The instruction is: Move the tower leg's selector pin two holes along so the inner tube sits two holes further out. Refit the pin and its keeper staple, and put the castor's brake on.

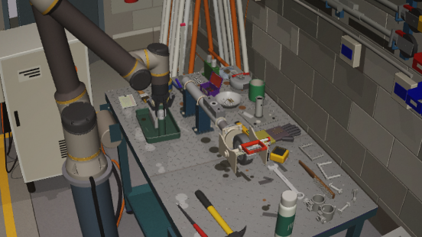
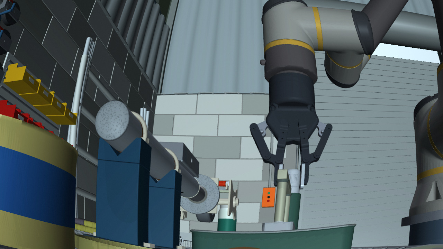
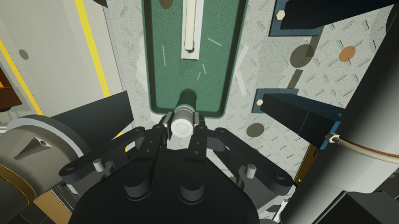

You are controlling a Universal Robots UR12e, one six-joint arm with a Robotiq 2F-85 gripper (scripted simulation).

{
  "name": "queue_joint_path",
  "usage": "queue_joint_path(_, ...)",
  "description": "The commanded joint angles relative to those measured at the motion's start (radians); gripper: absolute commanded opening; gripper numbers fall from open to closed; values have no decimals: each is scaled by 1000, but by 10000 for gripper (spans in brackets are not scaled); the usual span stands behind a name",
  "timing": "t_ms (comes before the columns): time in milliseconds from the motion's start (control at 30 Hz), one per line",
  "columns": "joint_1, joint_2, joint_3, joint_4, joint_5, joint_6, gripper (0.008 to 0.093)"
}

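Note:
Most of the selector pin (image 3: 182, 126) is hidden inside a green post at the near end of the green tray (image 1: 157, 125); only its pale knurled head (image 2: 293, 178) shows above the post. The cream keeper staple (image 3: 190, 23) stands in a white holder in the same tray (image 3: 186, 55). The tower leg (image 1: 202, 101) lies across two blue V-blocks to the right of the tray, with the castor (image 1: 239, 147) and its red brake lever (image 1: 254, 146) at the near end. My gripper (image 3: 182, 125) hangs straight down over the tray (image 2: 289, 179) and grips the pin's head.
Behind the bench stand a block wall and a rack of poles. Further back on the bench are a grey bowl (image 1: 228, 99), a purple box (image 1: 210, 88) and a green can (image 1: 256, 90). A hammer (image 1: 216, 214), spanner, bottle (image 1: 286, 214) and clamps lie at the near end.

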State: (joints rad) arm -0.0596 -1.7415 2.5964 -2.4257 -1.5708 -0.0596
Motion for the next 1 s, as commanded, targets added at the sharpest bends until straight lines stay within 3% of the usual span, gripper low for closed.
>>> queue_joint_path(0, 0, 0, -1, -1, 0, 0, 345)
queue_joint_path(400, 0, 0, -1, -1, 0, 0, 580)
queue_joint_path(967, 0, -11, -5, 15, 0, 0, 580)
